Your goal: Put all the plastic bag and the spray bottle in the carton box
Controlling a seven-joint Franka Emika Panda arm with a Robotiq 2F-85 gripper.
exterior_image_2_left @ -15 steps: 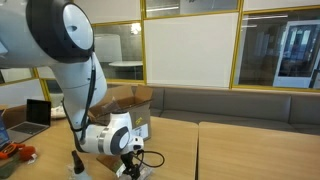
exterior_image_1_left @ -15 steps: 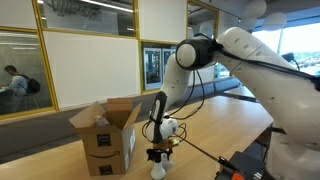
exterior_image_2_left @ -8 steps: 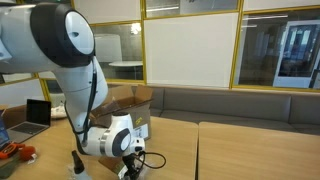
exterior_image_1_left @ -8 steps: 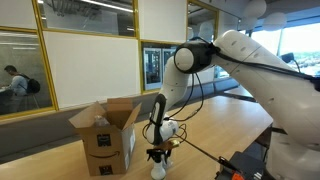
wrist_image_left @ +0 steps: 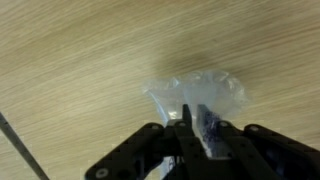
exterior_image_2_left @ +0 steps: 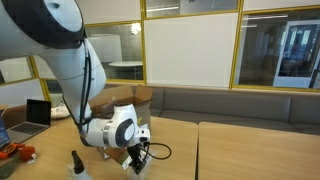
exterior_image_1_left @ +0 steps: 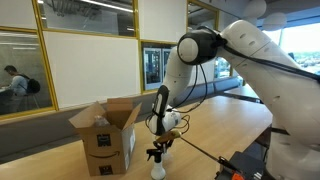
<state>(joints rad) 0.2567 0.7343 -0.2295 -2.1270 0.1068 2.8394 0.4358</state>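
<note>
The hand (wrist_image_left: pixel 195 128) is clenched tight, its two fingers pinched together on a fold of one clear, wrinkly plastic bag (wrist_image_left: pixel 205 92). In the wrist view the bag spreads out beyond the fingertips, over the pale wood worktop (wrist_image_left: pixel 70 60). Whether it touches the wood I cannot tell.

One spray bottle (exterior_image_1_left: pixel 157 165) with a black trigger head stands upright on the worktop, just beside the hand and outside the box; it also shows in an exterior view (exterior_image_2_left: pixel 75 165).

One brown carton box (exterior_image_1_left: pixel 105 142) stands near the bottle with its flaps open. Something pale shows at its top, too small to tell.
</note>
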